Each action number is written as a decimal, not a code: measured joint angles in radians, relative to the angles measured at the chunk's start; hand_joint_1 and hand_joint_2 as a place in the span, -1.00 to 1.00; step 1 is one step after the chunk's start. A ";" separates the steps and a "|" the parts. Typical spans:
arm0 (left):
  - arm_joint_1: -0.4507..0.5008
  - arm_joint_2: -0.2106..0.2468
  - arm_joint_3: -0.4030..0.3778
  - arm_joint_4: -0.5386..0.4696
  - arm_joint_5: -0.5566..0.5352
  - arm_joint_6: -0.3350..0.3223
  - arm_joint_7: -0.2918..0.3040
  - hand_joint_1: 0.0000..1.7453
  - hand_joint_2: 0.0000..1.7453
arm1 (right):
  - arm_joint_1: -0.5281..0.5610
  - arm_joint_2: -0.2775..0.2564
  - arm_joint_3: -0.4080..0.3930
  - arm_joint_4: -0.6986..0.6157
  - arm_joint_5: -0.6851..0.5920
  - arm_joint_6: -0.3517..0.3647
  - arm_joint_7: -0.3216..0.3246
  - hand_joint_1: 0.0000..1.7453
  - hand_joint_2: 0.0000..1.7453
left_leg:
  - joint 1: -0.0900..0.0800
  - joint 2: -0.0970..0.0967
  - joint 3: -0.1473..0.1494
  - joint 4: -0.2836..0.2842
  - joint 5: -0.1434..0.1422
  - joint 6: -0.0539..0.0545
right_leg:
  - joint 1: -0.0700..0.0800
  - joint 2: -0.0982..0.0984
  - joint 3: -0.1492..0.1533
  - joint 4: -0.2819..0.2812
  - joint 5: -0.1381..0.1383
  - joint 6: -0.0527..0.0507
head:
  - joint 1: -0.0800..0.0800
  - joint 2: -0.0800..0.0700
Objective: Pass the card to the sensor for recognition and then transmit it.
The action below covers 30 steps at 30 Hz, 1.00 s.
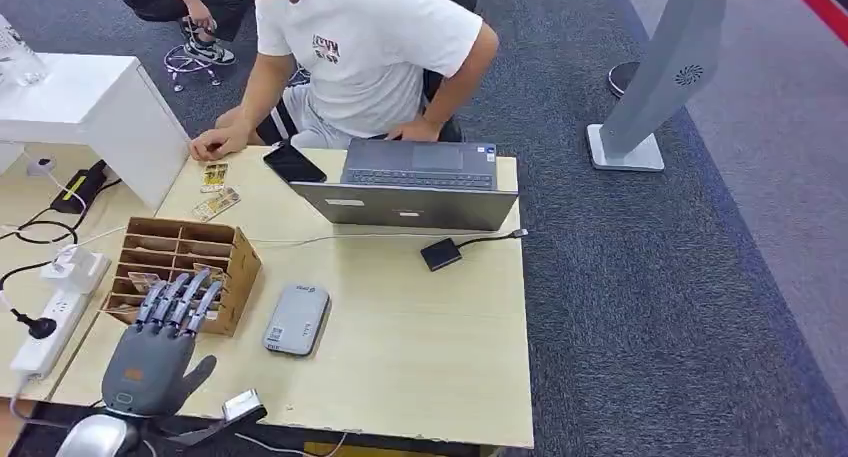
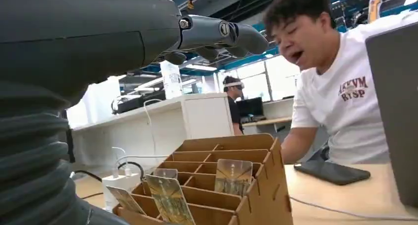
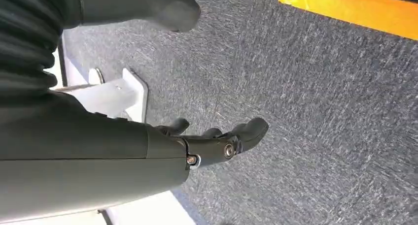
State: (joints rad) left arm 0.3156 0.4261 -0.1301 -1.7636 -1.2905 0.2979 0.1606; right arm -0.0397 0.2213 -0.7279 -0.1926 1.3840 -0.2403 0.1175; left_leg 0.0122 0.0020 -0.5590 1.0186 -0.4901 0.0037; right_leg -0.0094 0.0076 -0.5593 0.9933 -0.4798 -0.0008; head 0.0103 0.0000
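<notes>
A brown cardboard card rack (image 1: 183, 270) stands at the table's left front, with several cards upright in its slots (image 2: 232, 176). My left hand (image 1: 162, 339) hovers just in front of it, fingers stretched out over its near edge and holding nothing. The grey card sensor (image 1: 297, 318) lies flat on the table right of the rack. Two loose cards (image 1: 215, 203) lie farther back near a person's hand. My right hand (image 3: 212, 144) hangs above dark carpet, fingers loosely extended, empty.
A person in a white shirt (image 1: 365, 47) sits behind the table with an open laptop (image 1: 415, 182), a black phone (image 1: 293, 163) and a small black adapter (image 1: 440, 253) on a cable. A white power strip (image 1: 48, 327) and cables lie left.
</notes>
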 joint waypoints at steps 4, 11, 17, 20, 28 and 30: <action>0.000 0.000 0.016 0.000 0.005 0.002 0.007 -1.00 1.00 | 0.000 0.002 0.000 0.000 0.001 0.000 -0.008 -1.00 1.00 | 0.000 0.000 0.000 0.000 0.000 0.000 | 0.000 0.000 0.000 0.000 0.000 0.000 | 0.000 0.000; -0.002 -0.010 0.081 0.008 0.025 -0.019 0.013 -1.00 1.00 | 0.001 0.003 0.000 0.000 0.008 0.003 -0.010 -1.00 1.00 | 0.000 0.000 0.000 0.000 0.000 0.000 | 0.000 -0.001 0.000 0.000 0.000 0.000 | 0.000 0.000; -0.011 -0.028 0.144 0.045 0.014 -0.035 -0.005 -1.00 1.00 | 0.001 0.005 0.000 0.000 0.020 0.005 -0.005 -1.00 1.00 | 0.000 0.000 0.000 0.000 0.000 0.000 | 0.000 -0.001 0.000 0.000 0.000 0.000 | 0.000 0.000; -0.018 -0.036 0.160 0.063 0.016 -0.040 -0.012 -1.00 1.00 | 0.001 0.005 0.000 0.000 0.020 0.007 -0.008 -1.00 1.00 | 0.000 0.000 0.000 0.000 0.000 0.000 | 0.000 -0.001 0.000 0.000 0.000 0.000 | 0.000 0.000; -0.055 -0.048 0.181 0.123 0.019 -0.069 -0.020 -1.00 1.00 | 0.001 0.005 0.000 0.000 0.035 0.018 -0.015 -1.00 1.00 | 0.000 0.000 0.000 0.000 0.000 0.000 | 0.000 -0.001 0.000 0.000 0.000 0.000 | 0.000 0.000; -0.059 -0.048 0.182 0.131 0.019 -0.069 -0.020 -1.00 1.00 | 0.001 0.005 0.000 0.000 0.035 0.017 -0.015 -1.00 1.00 | 0.000 0.000 0.000 0.000 0.000 0.000 | 0.000 -0.001 0.000 0.000 0.000 0.000 | 0.000 0.000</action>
State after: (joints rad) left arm 0.2565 0.3777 0.0523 -1.6323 -1.2718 0.2289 0.1404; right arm -0.0392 0.2262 -0.7279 -0.1926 1.4191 -0.2232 0.1026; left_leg 0.0124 0.0017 -0.5590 1.0186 -0.4902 0.0037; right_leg -0.0094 0.0069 -0.5594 0.9932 -0.4798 -0.0008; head 0.0103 0.0000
